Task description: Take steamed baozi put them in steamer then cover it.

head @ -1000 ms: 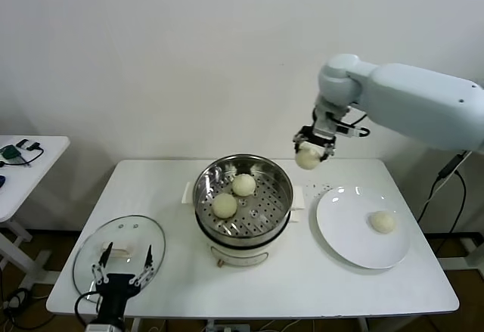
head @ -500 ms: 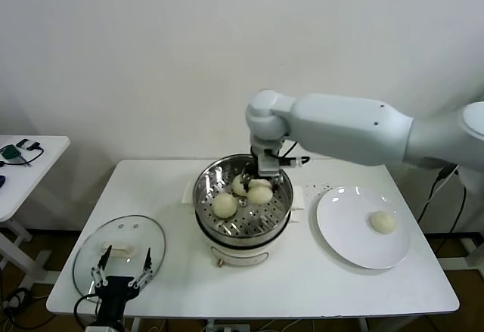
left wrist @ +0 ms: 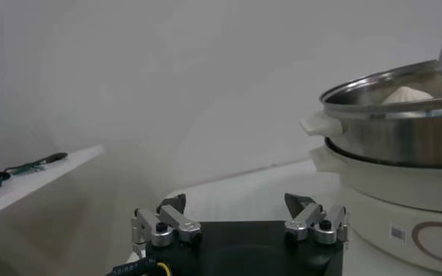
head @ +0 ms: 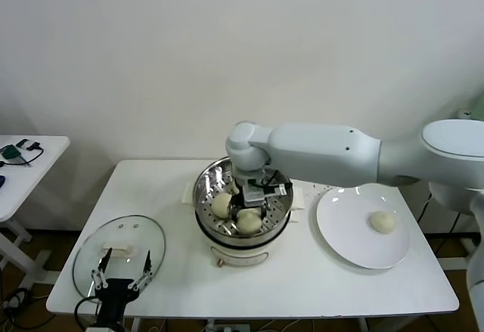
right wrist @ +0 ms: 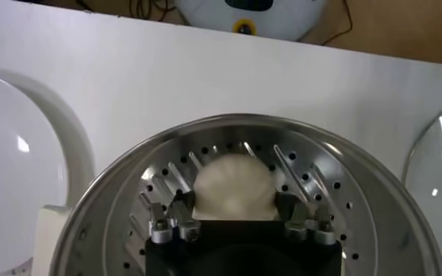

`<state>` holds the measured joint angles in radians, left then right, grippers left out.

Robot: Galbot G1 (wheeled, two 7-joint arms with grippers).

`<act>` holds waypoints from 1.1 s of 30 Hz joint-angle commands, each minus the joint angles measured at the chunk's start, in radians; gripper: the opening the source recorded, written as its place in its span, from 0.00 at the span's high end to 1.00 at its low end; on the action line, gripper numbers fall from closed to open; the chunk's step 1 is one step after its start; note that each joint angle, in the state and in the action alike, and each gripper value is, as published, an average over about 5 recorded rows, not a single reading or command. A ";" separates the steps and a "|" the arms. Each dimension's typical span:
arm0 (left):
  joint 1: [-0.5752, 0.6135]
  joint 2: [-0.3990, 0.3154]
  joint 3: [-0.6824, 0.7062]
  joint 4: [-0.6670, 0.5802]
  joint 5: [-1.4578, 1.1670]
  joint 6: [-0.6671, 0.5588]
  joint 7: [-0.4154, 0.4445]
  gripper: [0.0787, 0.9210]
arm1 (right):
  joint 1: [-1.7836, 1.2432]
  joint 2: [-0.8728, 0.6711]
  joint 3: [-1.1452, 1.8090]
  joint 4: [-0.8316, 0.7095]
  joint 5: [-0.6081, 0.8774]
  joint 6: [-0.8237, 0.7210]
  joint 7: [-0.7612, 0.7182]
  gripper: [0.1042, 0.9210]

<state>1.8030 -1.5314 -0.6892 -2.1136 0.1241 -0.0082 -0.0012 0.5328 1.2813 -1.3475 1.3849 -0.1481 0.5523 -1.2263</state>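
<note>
Release under way: my right tool (head: pixel 252 196) has brought a bun (head: pixel 249 219) down into the steamer (head: pixel 281 184).
Its jaws now flank that bun loosely; one bun remains on the plate (head: pixel 340 234); left tool (head: pixel 121 279) idles wide.

We see an evenly lit, bright room in the head view, the light soft and seemingly from above, with the wall shading slightly darker toward the upper corners. The white table (head: pixel 181 271) carries only faint shadows under the steamer (head: pixel 243 218). Small highlights glint on the white plate (head: pixel 355 241) and on the glass cover (head: pixel 119 250). The steamer's steel wall shines with streaked reflections in the right wrist view. In the left wrist view the background looks hazy and soft, and the near black gripper body is dark and underexposed.
</note>
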 commanded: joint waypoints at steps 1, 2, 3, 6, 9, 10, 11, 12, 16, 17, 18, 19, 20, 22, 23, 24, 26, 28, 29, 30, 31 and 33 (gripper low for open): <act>0.002 0.001 -0.001 0.002 -0.002 -0.001 0.000 0.12 | -0.016 0.012 0.006 0.000 -0.013 0.001 -0.007 0.14; 0.001 0.001 -0.001 0.002 -0.001 -0.001 0.000 0.12 | -0.011 0.008 0.009 0.000 -0.014 0.002 -0.010 0.13; 0.001 0.001 -0.001 0.002 -0.001 0.000 0.000 0.12 | -0.006 0.003 0.013 0.000 -0.015 0.003 -0.012 0.13; -0.001 0.001 0.001 0.001 0.000 0.001 0.000 0.12 | 0.018 -0.017 0.028 -0.003 -0.013 0.005 -0.013 0.12; -0.004 0.001 0.003 0.001 0.002 0.002 0.000 0.12 | 0.054 -0.051 0.054 -0.009 0.003 -0.001 -0.008 0.12; -0.005 0.001 0.003 0.001 0.003 0.002 0.000 0.12 | 0.067 -0.066 0.065 -0.011 0.013 -0.008 -0.005 0.12; -0.005 0.001 0.004 0.001 0.004 0.002 0.000 0.12 | 0.081 -0.084 0.078 -0.016 0.029 -0.019 0.000 0.12; -0.005 0.001 0.003 0.001 0.007 0.000 -0.001 0.12 | 0.095 -0.106 0.093 -0.022 0.047 -0.030 0.008 0.12; 0.004 0.004 -0.004 -0.003 0.010 -0.007 -0.003 0.12 | 0.195 -0.247 0.065 -0.031 0.143 -0.143 0.113 0.12; 0.006 0.005 -0.004 -0.005 0.008 -0.008 -0.003 0.12 | 0.228 -0.288 0.027 -0.025 0.176 -0.191 0.143 0.12; 0.006 0.006 -0.004 -0.006 0.004 -0.006 -0.003 0.12 | 0.258 -0.322 -0.013 -0.020 0.209 -0.240 0.165 0.12; 0.005 0.007 -0.003 -0.008 0.003 -0.004 -0.003 0.12 | 0.275 -0.352 -0.041 -0.017 0.244 -0.290 0.175 0.12; 0.002 0.007 -0.002 -0.009 0.003 -0.002 -0.003 0.12 | 0.289 -0.384 -0.062 -0.015 0.281 -0.345 0.182 0.12; -0.004 0.006 0.002 -0.010 0.005 0.003 -0.002 0.12 | 0.295 -0.450 -0.093 -0.018 0.345 -0.450 0.188 0.12; -0.006 0.006 0.004 -0.011 0.005 0.004 -0.002 0.12 | 0.288 -0.485 -0.102 -0.021 0.369 -0.495 0.185 0.12; -0.008 0.006 0.005 -0.012 0.006 0.005 -0.002 0.12 | 0.278 -0.519 -0.109 -0.025 0.389 -0.535 0.182 0.12; -0.007 0.005 0.007 -0.014 0.008 0.004 -0.002 0.12 | 0.236 -0.596 -0.110 -0.036 0.416 -0.612 0.173 0.12; -0.004 0.006 0.006 -0.016 0.009 0.003 -0.002 0.12 | 0.168 -0.664 -0.083 -0.053 0.429 -0.666 0.163 0.12; -0.003 0.006 0.004 -0.016 0.009 0.003 -0.003 0.12 | 0.123 -0.696 -0.055 -0.064 0.425 -0.687 0.157 0.12; -0.001 0.007 0.003 -0.016 0.009 0.003 -0.003 0.12 | 0.073 -0.722 -0.019 -0.077 0.410 -0.699 0.151 0.12; 0.000 0.008 0.002 -0.016 0.008 0.002 -0.003 0.12 | 0.022 -0.743 0.022 -0.091 0.388 -0.702 0.144 0.12; 0.001 0.009 0.000 -0.017 0.008 0.002 -0.003 0.12 | -0.092 -0.778 0.121 -0.122 0.336 -0.700 0.125 0.12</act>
<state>1.8023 -1.5258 -0.6862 -2.1269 0.1308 -0.0077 -0.0032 0.6767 0.7970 -1.3707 1.3328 0.1472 0.0986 -1.1045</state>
